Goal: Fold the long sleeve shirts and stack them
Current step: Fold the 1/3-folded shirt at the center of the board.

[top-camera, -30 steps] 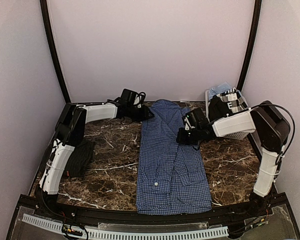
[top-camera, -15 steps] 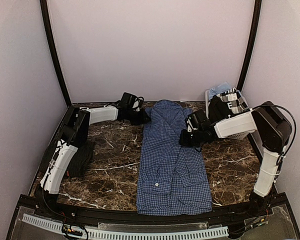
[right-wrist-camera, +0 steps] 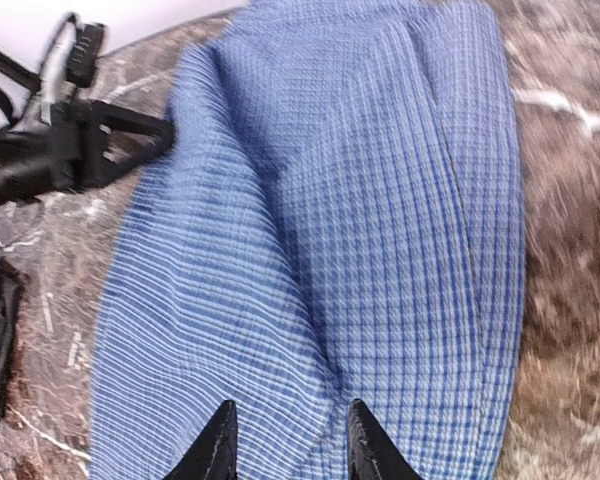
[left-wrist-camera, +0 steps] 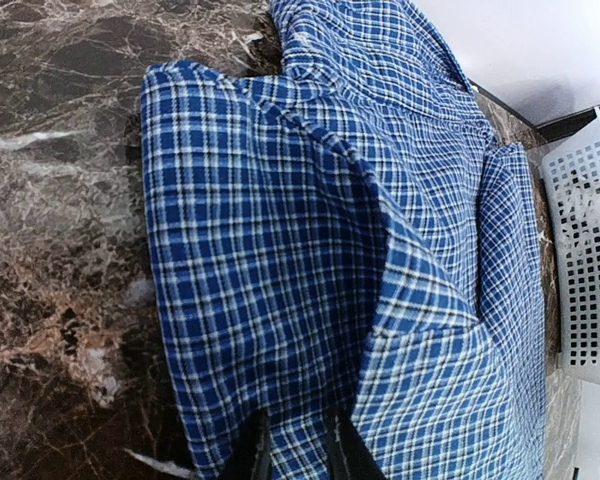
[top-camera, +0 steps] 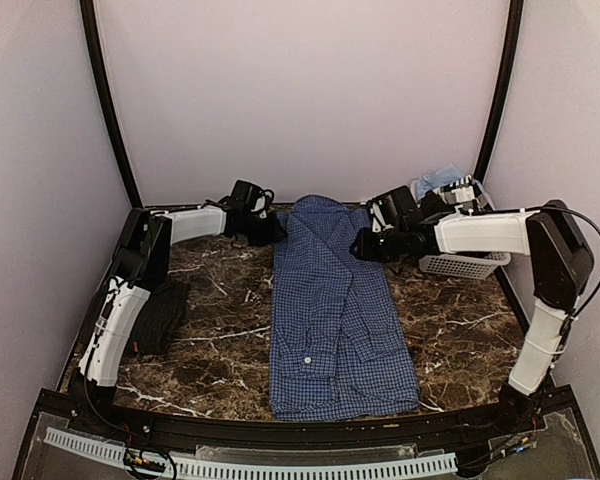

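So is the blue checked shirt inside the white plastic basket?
No, the blue checked cloth shirt lies spread out on the dark marble table, with the white slatted plastic basket off beside it.

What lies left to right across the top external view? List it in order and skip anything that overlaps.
near-black shirt → left gripper → blue shirt → white basket

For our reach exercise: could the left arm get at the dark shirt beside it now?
Probably yes: the dark shirt lies uncovered beside that arm, and the left gripper holds nothing.
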{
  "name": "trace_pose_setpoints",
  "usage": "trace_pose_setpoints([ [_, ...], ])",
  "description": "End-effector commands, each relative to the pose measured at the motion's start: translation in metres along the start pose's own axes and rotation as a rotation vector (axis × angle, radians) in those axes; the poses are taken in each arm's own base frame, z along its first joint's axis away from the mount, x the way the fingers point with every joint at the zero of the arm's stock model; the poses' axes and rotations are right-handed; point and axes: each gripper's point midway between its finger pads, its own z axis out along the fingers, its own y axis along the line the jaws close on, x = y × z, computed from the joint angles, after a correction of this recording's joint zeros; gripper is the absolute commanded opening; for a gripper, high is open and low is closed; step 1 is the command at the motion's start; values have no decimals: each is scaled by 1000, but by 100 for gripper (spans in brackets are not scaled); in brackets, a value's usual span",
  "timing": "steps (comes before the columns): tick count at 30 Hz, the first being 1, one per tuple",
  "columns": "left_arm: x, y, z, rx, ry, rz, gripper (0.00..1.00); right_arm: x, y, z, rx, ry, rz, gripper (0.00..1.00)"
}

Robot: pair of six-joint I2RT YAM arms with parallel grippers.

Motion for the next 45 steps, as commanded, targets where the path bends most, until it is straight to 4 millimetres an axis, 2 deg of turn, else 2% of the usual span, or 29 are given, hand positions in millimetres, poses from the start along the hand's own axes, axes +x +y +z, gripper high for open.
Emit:
trace_pose_setpoints([
  [1, -4, -1, -30, -53, 23, 36, 22, -25, 43, 10, -135, -34, -106, 34],
  [4, -24, -22, -53, -28, -25, 67, 24, -25, 65, 34, -221, -10, -142, 31],
  [8, -38, -41, -82, -18, -59, 86, 25, -29, 86, 62, -317, 10, -147, 28],
  [11, -31, -43, -95, -12, -45, 77, 25, -28, 95, 83, -371, 30, -136, 28],
  [12, -33, -51, -106, 4, -56, 79, 25, -28, 96, 91, -381, 39, -130, 28],
  [13, -21, -46, -104, 11, -27, 62, 25, -31, 97, 97, -392, 37, -123, 28],
  [14, -21, -53, -114, 26, -33, 61, 25, -31, 96, 105, -397, 45, -112, 28],
  [15, -7, -48, -112, 29, -5, 39, 25, -31, 93, 113, -398, 52, -98, 28],
  [16, -6, -54, -121, 48, -11, 38, 25, -35, 93, 119, -413, 40, -90, 28],
  [17, 8, -54, -124, 67, 10, 19, 25, -34, 89, 127, -413, 45, -72, 28],
  [18, 29, -45, -120, 58, 50, -2, 26, -33, 88, 134, -421, 51, -57, 28],
  [19, 32, -52, -126, 90, 48, -11, 26, -33, 86, 139, -429, 56, -43, 28],
  [20, 55, -46, -122, 91, 98, -27, 26, -30, 85, 144, -434, 68, -27, 28],
  [21, 58, -51, -126, 107, 96, -34, 26, -26, 84, 149, -439, 80, -13, 29],
  [22, 80, -47, -122, 102, 138, -44, 27, -23, 84, 152, -446, 89, 0, 29],
  [23, 85, -51, -125, 114, 141, -46, 28, -19, 83, 154, -454, 99, 13, 30],
  [24, 106, -50, -122, 108, 180, -50, 30, -15, 83, 155, -462, 104, 23, 30],
  [25, 111, -53, -125, 114, 183, -53, 31, -13, 83, 154, -469, 105, 31, 31],
  [26, 132, -51, -123, 105, 222, -56, 32, -10, 82, 154, -470, 110, 37, 31],
  [27, 137, -56, -126, 117, 224, -59, 33, -9, 81, 154, -472, 112, 41, 31],
  [28, 156, -54, -127, 107, 258, -70, 33, -7, 81, 152, -473, 114, 41, 32],
  [29, 160, -59, -131, 121, 254, -66, 35, -7, 81, 150, -476, 112, 41, 32],
  [30, 178, -57, -132, 116, 287, -76, 36, -7, 81, 149, -476, 112, 40, 33],
  [31, 179, -62, -137, 133, 278, -71, 38, -7, 81, 148, -475, 112, 39, 33],
  [32, 195, -59, -139, 125, 305, -82, 39, -7, 81, 147, -475, 112, 37, 33],
  [35, 217, -67, -147, 156, 338, -85, 40, -10, 83, 143, -480, 105, 36, 33],
  [38, 241, -65, -149, 131, 386, -89, 41, -17, 88, 136, -495, 92, 41, 33],
  [42, 265, -54, -147, 47, 439, -92, 35, -22, 98, 125, -538, 79, 59, 33],
  [45, 277, -49, -148, 26, 467, -114, 21, -25, 106, 115, -563, 62, 62, 33],
])
